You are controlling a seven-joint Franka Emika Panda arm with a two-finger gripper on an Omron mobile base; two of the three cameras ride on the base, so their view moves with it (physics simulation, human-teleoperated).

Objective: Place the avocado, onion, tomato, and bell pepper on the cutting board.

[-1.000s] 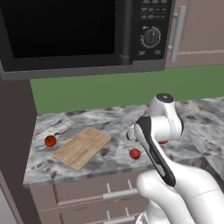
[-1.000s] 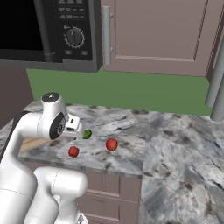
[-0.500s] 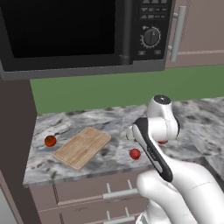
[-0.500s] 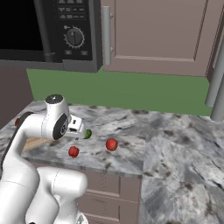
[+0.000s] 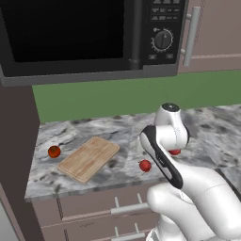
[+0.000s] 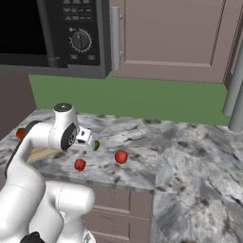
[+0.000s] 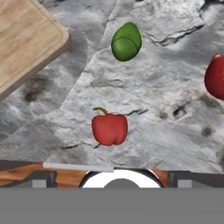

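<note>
A: Where do the task's things lie on the worktop (image 5: 70, 134)?

B: The cutting board (image 5: 88, 158) is bare, near the front edge and toward the left end. One small red item (image 5: 54, 151) sits just beside the board, closer to the left edge. The avocado (image 7: 126, 42) rests on the stone beyond the bell pepper (image 7: 109, 128), apart from the board's corner. Another red vegetable (image 7: 215, 77) lies further right.

A: And the gripper?

B: Its fingers are visible, far apart, so one can tell that it is open wide. It holds nothing that the views show.

A: How should the robot do this step well?

B: It probably aims at the pepper, which lies nearest. It should centre above the body, not the stem, open wider than the pepper, descend straight, and close gently, because a round item can roll away.
</note>
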